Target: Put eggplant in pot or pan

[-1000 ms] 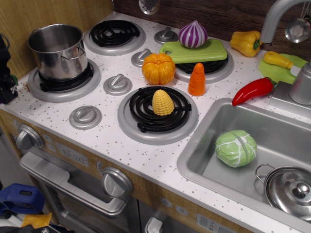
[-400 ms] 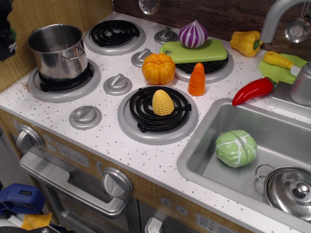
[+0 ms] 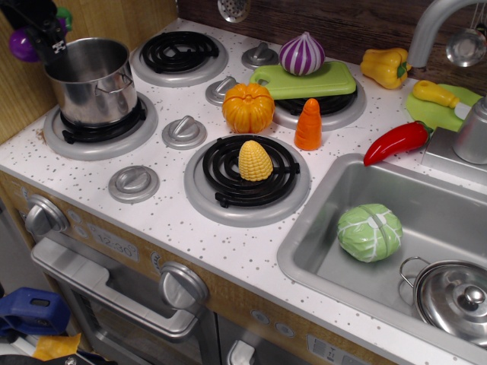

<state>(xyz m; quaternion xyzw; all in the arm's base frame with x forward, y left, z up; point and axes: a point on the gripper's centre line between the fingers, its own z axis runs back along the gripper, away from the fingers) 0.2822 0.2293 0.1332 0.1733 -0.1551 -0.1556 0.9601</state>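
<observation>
At the far left of a toy kitchen counter [image 3: 251, 251], the black claw [image 3: 34, 34] hangs above the left rim of the tall steel pot [image 3: 91, 80], closed on the purple eggplant [image 3: 21, 47]. The eggplant's body bulges out on the claw's left side, with a green bit, probably its stem cap, just showing on the right, so its long axis seems to run roughly left to right across the grip. The pot's open mouth lies just right of and below the eggplant, on the near-left burner. The drop likely turns on a short shift right, since the eggplant sits over or just outside the rim rather than over the opening.
</observation>
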